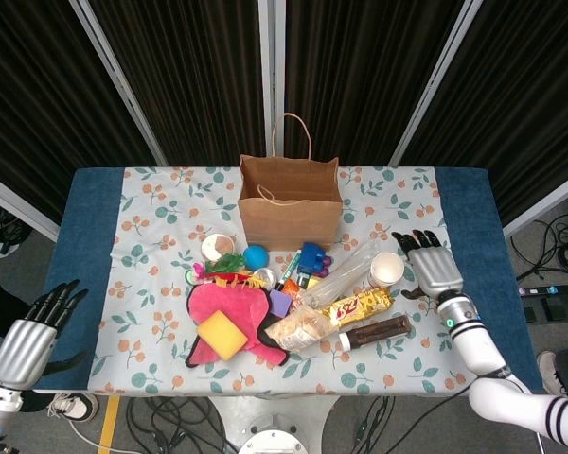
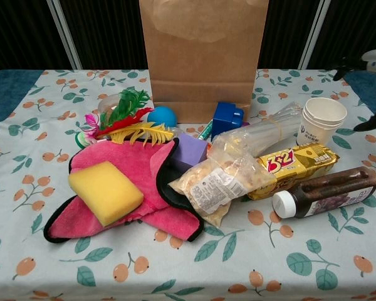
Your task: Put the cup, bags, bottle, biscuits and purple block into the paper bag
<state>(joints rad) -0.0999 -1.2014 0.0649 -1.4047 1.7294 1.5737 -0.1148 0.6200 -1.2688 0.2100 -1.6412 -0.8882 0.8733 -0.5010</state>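
Right now the bottle (image 1: 375, 332) lies near the front, by the biscuits (image 1: 360, 305). Behind them the stacked cups stand just beside the right hand (image 1: 431, 267), whose fingers are spread and hold nothing. The left hand (image 1: 28, 336) is open too. A clumsy grab could tip those light cups. The paper bag (image 1: 290, 200) stands farthest.

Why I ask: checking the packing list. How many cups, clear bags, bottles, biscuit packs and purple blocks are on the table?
Cups: 3
Clear bags: 2
Bottle: 1
Biscuits: 1
Purple block: 1
Total: 8
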